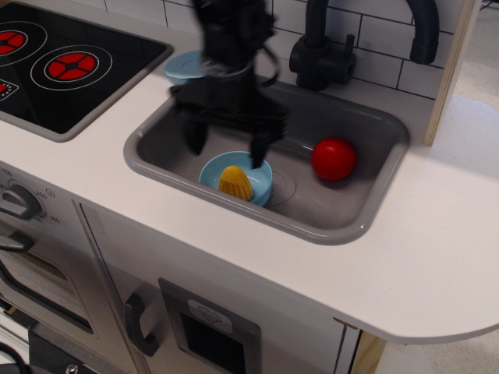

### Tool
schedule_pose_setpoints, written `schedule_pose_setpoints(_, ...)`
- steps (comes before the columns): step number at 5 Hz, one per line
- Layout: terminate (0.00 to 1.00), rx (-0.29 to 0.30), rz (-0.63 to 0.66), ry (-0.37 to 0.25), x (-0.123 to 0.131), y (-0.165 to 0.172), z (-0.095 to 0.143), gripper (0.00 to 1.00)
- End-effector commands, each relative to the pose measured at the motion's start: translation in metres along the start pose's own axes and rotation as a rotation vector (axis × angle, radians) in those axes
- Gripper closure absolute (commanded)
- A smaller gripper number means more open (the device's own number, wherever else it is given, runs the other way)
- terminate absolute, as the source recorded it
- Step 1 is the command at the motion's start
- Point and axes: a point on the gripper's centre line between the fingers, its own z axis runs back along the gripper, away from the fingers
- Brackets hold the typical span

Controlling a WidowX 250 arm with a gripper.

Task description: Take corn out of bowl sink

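The yellow corn [235, 182] sits in the round light blue bowl [261, 181] at the front of the grey sink [343, 214]. My black gripper [226, 145] hangs just above the bowl, a little behind and to the left of the corn. It is blurred by motion. Its two fingers [194, 138] are spread wide apart with nothing between them. A small part of the back rim of the bowl is hidden behind the gripper.
A red ball [334, 158] lies at the right of the sink. A flatter light blue dish [184, 68] rests on the counter behind the sink's left corner. A black faucet [320, 47] stands at the back. A stovetop [62, 62] is at the left.
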Motion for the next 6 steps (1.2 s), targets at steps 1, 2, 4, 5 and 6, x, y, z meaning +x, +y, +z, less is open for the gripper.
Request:
schedule_pose_setpoints(1,0.0,0.015,-0.018,-0.02,0.005,0.013,-0.007,0.0)
schedule_pose_setpoints(2,0.0,0.02,0.002,-0.005,0.011,0.009,-0.012,0.0)
schedule_pose_setpoints(4,0.0,0.053,-0.016,0.025,0.013,0.003,-0.028,0.0)
schedule_pose_setpoints(5,0.0,0.069,-0.032,0.025,0.008,0.0,-0.036,0.0)
schedule_pose_setpoints(6,0.0,0.071,-0.037,0.027,0.009,-0.003,-0.04,1.0)
